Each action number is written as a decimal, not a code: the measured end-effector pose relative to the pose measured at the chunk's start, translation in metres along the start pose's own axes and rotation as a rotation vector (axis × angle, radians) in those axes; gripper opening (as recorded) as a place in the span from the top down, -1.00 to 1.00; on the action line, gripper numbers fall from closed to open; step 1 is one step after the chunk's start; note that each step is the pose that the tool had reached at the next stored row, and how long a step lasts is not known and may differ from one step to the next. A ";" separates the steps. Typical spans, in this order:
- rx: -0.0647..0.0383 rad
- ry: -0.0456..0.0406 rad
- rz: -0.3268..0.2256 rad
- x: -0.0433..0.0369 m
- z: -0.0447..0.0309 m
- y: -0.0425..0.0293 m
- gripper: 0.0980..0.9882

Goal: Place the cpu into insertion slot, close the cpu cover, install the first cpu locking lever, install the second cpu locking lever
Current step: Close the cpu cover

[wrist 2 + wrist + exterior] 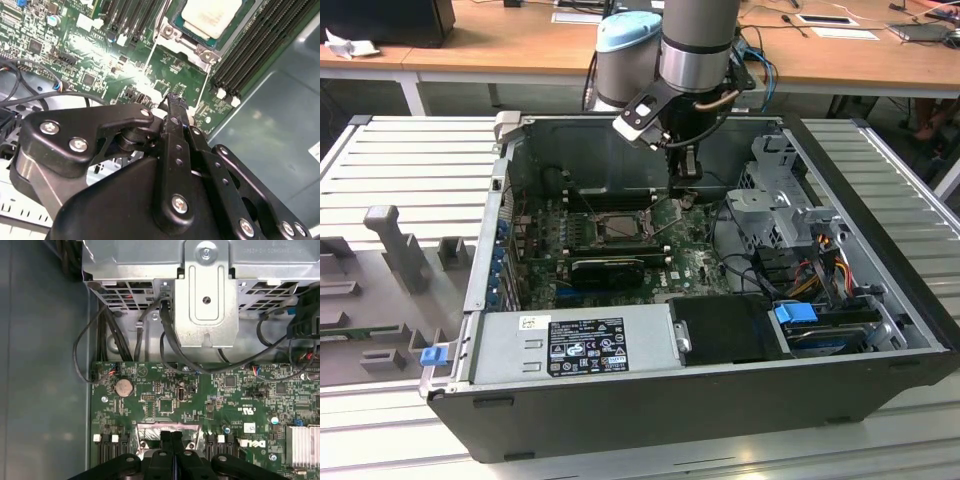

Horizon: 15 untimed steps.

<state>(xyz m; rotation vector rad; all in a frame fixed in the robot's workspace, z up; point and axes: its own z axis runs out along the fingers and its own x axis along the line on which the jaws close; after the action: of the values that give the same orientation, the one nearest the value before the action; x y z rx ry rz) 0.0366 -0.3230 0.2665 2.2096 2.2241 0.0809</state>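
Down inside the open dark grey computer case (pixel 670 410), bare green motherboard (pixel 695 260) under the black two-fingered gripper (pixel 686 196), pinched shut on nothing. Hemmed by long black memory slots (pixel 250 55) and a silver sheet-metal drive cage (pixel 205 305) trailing black cables (pixel 165 322). In the second wrist view, pale beige-silver square cpu (pixel 210 17) lying in the square black-framed insertion slot (pixel 176 21), near the fingertips.

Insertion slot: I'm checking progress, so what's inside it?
The pale cpu lies flat inside the insertion slot. Whatever lies beneath the cpu is hidden by it.
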 end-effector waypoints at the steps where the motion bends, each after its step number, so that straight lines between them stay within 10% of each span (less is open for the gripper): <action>1: 0.000 0.0002 -0.002 0.0000 0.0014 0.0010 0.98; 15: 0.001 0.0002 -0.028 0.0000 0.0107 0.0165 0.98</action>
<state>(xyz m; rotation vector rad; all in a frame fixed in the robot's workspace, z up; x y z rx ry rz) 0.0535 -0.3225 0.2565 2.1787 2.2550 0.0795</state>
